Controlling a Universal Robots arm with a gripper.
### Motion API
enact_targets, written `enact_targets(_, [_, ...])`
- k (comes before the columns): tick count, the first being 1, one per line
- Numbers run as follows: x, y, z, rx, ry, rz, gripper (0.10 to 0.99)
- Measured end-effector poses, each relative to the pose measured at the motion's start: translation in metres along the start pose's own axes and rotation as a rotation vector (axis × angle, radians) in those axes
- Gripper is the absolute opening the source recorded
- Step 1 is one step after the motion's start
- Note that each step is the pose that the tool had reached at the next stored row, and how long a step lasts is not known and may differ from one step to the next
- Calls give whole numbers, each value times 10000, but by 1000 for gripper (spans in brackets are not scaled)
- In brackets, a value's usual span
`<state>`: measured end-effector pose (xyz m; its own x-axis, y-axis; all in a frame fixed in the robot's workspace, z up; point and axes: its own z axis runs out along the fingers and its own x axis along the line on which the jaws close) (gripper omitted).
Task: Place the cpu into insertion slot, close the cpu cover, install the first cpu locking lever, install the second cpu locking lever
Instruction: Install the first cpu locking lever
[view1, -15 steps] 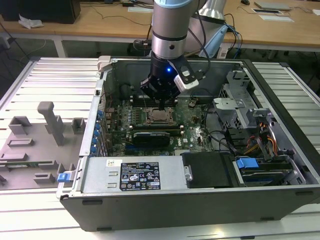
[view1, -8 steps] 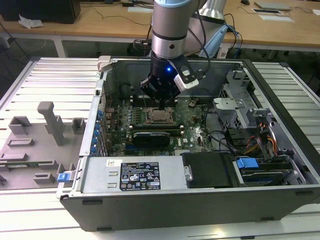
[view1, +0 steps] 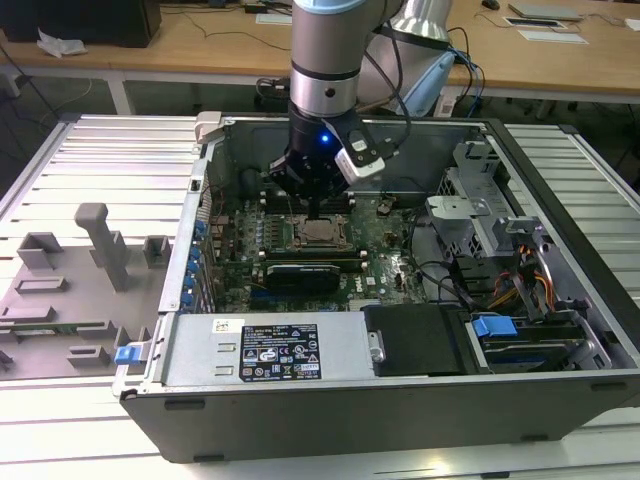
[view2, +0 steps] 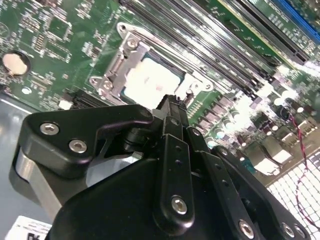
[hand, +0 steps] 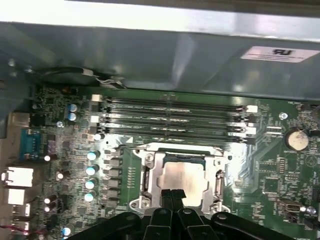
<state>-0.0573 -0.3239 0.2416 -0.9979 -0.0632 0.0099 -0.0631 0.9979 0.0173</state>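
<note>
Gripper (view1: 316, 207) with fingers (hand: 166, 197) closed together on nothing hung low over the motherboard (view1: 385, 235), where we found the cpu (view1: 322, 234) lying flat, framed by the cpu cover (hand: 154, 170), just toward six o'clock of the tips in the exterior view.

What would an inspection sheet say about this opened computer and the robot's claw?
Surface: slatted metal table carrying an open computer case.
Job's things: cpu sits in its socket; cpu cover lies flat around it; whether it is latched cannot be told.
Clutter: grey fixture blocks on the table at the exterior view's left.
Claw: claw shut, tips together at the socket's edge.
Cables: coloured wires inside the case at the exterior view's right.
Surroundings: wooden desks behind the table.
</note>
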Motion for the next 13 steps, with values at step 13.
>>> enact_targets(13, [157, 14, -228, -2, -3, -2, 106])
